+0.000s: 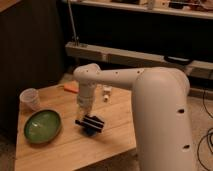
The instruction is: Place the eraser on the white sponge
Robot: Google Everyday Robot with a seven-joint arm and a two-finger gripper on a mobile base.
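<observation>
Camera view: gripper (pixel 89 118) low over the wooden table (pixel 115 135), right of the green bowl (pixel 43 126).
The eraser (pixel 88 123) lies beneath it, right at its fingers; clear cup (pixel 30 99) behind the bowl.

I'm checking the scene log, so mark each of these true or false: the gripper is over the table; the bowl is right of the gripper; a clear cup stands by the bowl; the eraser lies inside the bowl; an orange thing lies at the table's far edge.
1. The gripper is over the table: true; it sits low, near the table's middle, at the eraser.
2. The bowl is right of the gripper: false; in the camera view it is to the left.
3. A clear cup stands by the bowl: true, just behind it.
4. The eraser lies inside the bowl: false; it is at the gripper, apart from the bowl.
5. An orange thing lies at the table's far edge: true.
</observation>
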